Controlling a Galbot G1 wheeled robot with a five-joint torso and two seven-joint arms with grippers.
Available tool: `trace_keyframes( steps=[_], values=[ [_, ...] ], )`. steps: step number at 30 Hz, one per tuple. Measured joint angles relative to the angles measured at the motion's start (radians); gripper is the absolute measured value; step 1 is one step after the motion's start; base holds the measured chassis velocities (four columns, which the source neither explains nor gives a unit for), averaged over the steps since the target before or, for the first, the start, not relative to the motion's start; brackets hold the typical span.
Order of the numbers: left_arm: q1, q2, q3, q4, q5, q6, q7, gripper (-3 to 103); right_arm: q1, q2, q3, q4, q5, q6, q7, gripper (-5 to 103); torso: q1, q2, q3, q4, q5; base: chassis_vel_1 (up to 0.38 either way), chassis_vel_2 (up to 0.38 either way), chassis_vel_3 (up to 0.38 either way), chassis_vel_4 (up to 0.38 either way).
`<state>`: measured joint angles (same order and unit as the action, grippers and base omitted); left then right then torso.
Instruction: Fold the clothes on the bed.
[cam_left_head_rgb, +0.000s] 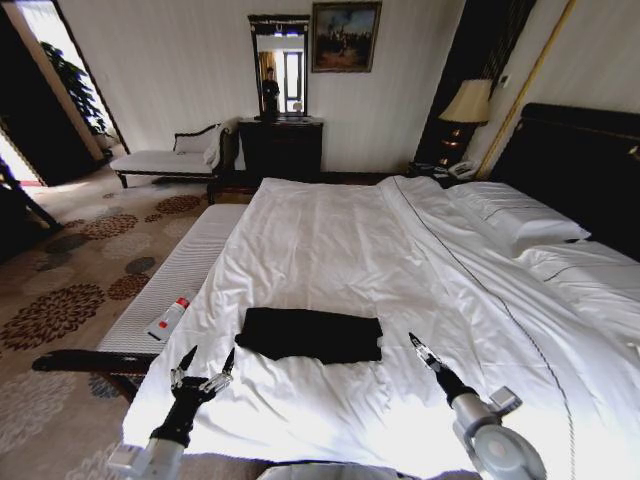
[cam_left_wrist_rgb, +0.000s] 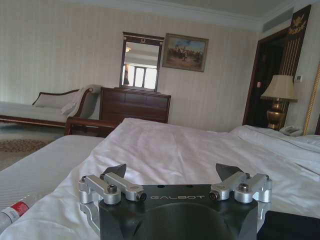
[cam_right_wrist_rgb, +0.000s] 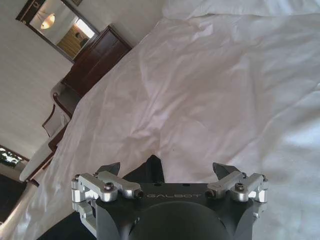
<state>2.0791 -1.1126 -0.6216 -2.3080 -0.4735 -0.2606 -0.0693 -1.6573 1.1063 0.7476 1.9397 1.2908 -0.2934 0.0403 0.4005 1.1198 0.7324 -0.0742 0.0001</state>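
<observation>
Nearest, left tool (cam_left_head_rgb: 208, 364) and right tool (cam_left_head_rgb: 417, 345), both spread wide and empty, just above the bed's (cam_left_head_rgb: 330, 240) near edge. Just beyond, between them, black clothes (cam_left_head_rgb: 311, 334) folded flat on the white duvet.

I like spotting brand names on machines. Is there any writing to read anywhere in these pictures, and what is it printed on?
"GALBOT": on the black body of the left gripper, below its open fingers.
"GALBOT": on the body of the right gripper, fingers also open.
Bottle on the bench: its red label is too small to read.
Folded black clothes on the bed: no lettering shows.
</observation>
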Motion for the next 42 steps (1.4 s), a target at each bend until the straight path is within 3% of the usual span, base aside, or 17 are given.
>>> trace_keyframes(
  steps=[5, 14, 42],
  values=[
    [-0.001, 0.0, 0.001, 0.001, 0.0, 0.001, 0.0, 100, 0.103, -0.055, -0.056, -0.091, 0.007, -0.085, 0.004, 100, 0.0, 0.0, 0.0, -0.0001, -0.0002, 0.0, 0.0, 0.0, 0.0],
    [-0.002, 0.001, 0.001, 0.002, -0.001, 0.003, -0.001, 100, 0.203, -0.073, -0.116, -0.183, 0.046, -0.129, -0.014, 100, 0.0, 0.0, 0.0, -0.0002, -0.0003, 0.0, 0.0, 0.0, 0.0],
    [-0.003, 0.001, 0.002, 0.002, -0.001, 0.004, -0.002, 100, 0.294, -0.041, -0.246, -0.254, 0.037, -0.154, -0.021, 100, 0.0, 0.0, 0.0, -0.0002, -0.0004, 0.0, 0.0, 0.0, 0.0]
  ],
)
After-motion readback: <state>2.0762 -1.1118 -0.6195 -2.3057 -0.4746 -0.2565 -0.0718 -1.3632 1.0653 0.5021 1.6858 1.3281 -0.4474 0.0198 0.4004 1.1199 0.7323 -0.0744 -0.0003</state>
